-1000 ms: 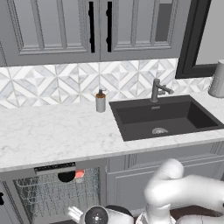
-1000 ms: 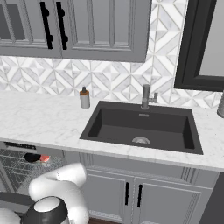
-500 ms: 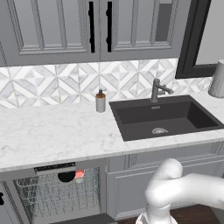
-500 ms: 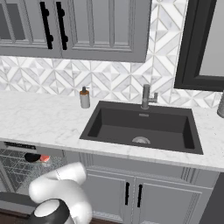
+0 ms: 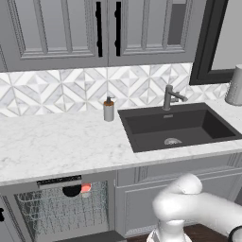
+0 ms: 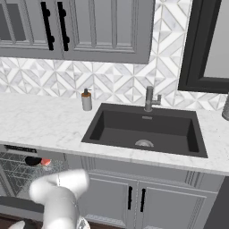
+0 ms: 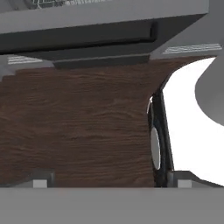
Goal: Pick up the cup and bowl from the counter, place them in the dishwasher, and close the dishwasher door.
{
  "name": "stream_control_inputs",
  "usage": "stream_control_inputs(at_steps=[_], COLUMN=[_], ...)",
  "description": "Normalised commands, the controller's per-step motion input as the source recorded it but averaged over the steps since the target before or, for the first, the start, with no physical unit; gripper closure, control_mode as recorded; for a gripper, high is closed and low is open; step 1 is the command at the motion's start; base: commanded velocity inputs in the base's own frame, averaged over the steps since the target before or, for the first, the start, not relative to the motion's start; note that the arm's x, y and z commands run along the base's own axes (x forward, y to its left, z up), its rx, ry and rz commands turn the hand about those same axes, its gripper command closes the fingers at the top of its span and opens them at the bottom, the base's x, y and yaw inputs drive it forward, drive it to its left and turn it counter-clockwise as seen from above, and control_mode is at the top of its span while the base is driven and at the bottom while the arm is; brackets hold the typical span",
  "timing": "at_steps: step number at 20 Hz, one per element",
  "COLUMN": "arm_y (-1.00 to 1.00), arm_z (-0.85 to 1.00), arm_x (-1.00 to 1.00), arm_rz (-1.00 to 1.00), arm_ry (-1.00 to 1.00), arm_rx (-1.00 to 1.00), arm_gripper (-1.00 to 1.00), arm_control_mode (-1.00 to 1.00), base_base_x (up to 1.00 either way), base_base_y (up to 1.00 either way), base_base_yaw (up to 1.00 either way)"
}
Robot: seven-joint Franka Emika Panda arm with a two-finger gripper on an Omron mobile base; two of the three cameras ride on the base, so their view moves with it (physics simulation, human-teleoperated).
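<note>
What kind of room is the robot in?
It looks like a kitchen: a dark sink with a faucet set in a marble counter, and an open dishwasher underneath.

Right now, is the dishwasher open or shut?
Open. The dishwasher shows its bare wire rack, with the bowl and cup inside.

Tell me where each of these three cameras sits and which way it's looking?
Left base view: behind the arm's left, looking down over the counter, sink and open dishwasher; white arm lower right.
Right base view: behind its right, facing the same things; arm lower left.
Hand view: on the hand, low, facing the wood floor and dishwasher door.
Both base views share soap bottle, cup and bowl.
</note>
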Motion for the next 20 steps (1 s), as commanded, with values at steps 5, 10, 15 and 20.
stream_control_inputs(at_steps=[5,10,15,20], arm_y=[0.16,0.00,-0.01,0.00], arm_z=[-0.85,-0.72,-0.66,-0.59], arm_x=[-0.41,-0.06,0.14,0.60], arm_rz=[0.05,0.00,0.00,0.01], arm_ry=[-0.68,-0.42,-0.41,-0.37], arm_rx=[-0.32,-0.07,0.01,0.04], arm_gripper=[-1.00,-1.00,-1.00,-1.00], arm_control_mode=[-1.00,-1.00,-1.00,-1.00], base_base_x=[0.00,0.00,0.00,0.00], base_base_y=[0.00,0.00,0.00,0.00], base_base_yaw=[0.00,0.00,0.00,0.00])
